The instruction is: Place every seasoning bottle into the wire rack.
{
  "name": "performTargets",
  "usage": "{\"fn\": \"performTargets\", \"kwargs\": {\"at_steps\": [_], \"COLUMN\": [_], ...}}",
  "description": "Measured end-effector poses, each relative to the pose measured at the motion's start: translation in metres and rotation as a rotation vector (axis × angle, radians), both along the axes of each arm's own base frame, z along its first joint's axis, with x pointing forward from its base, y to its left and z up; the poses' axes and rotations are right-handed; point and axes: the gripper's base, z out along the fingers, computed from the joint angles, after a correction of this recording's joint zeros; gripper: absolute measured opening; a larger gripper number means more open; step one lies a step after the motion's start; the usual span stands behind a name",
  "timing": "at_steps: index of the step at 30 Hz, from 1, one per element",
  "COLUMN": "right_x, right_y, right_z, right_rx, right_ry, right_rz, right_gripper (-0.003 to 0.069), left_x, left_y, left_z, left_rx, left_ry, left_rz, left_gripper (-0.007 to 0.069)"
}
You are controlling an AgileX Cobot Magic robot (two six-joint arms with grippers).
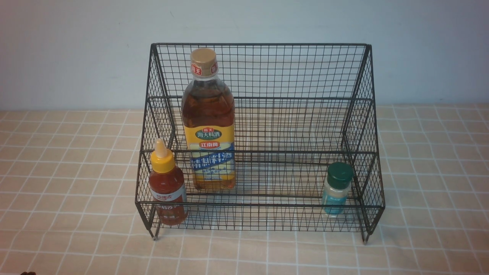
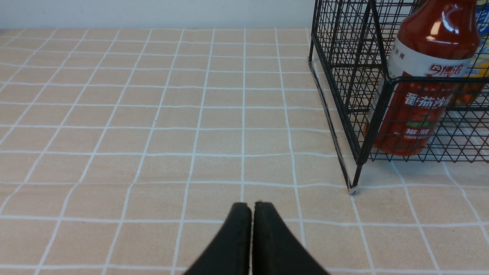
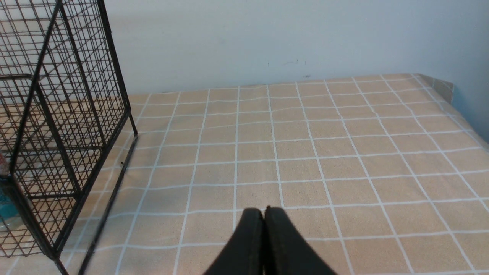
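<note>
The wire rack (image 1: 263,126) stands on the checked cloth (image 1: 57,172); inside it, upright, are the tall amber bottle (image 1: 208,122), the red-sauce bottle (image 1: 167,183) at front left, the teal shaker (image 1: 337,189) at front right; left gripper (image 2: 252,208) and right gripper (image 3: 264,214), both clenched empty, seemingly need only stay clear.

All three bottles sit upright in the wire rack (image 1: 267,126): red sauce bottle (image 1: 167,187) near left, tall amber bottle (image 1: 209,126) just behind it, tiny green-lidded shaker (image 1: 337,189) near right, on the checked table (image 1: 57,172).
</note>
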Motion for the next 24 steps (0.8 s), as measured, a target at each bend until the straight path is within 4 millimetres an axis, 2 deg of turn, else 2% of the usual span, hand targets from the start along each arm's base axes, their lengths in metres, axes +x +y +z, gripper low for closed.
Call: {"fn": "performTargets", "kwargs": {"at_steps": [24], "right_x": [0.0], "right_y": [0.0], "right_z": [0.0], "right_rx": [-0.001], "right_ry": [0.0], "right_rz": [0.0], "right_gripper": [-0.001], "left_x": [0.0001], "left_y": [0.0016], "left_z": [-0.0001], "left_rx": [0.048], "left_ry": [-0.002], "left_rz": [0.003], "left_gripper": [-0.0007]}}
